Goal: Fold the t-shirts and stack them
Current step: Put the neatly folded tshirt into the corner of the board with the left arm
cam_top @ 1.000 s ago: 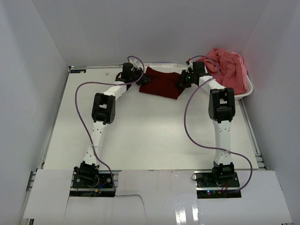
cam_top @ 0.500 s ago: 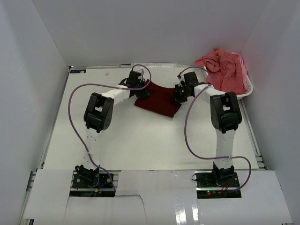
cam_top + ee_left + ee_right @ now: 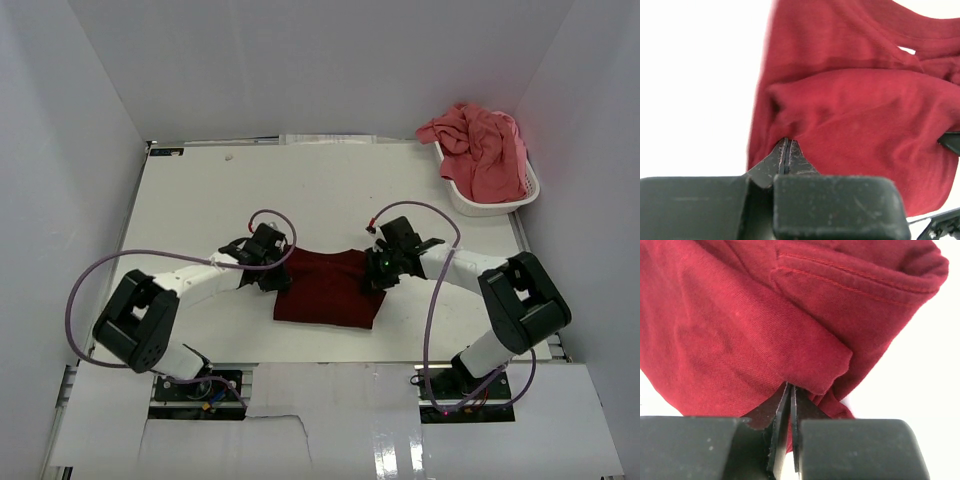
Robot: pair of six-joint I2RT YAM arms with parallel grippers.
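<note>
1. The table [image 3: 200,200] is taken up on its near half by both arms, which are stretched low over it.
2. The maroon shirt [image 3: 328,290] is laid folded near the front edge, between the two grippers.
3. The basket [image 3: 488,206] is set at the far right corner.
4. The pink shirt [image 3: 482,140] is heaped in the basket and draped over its rim.
5. The left gripper [image 3: 786,144] is clamped on the maroon shirt's left edge, with cloth bunched at its tips.
6. The right gripper [image 3: 790,389] is clamped on the maroon shirt's right edge, at a folded flap.
</note>
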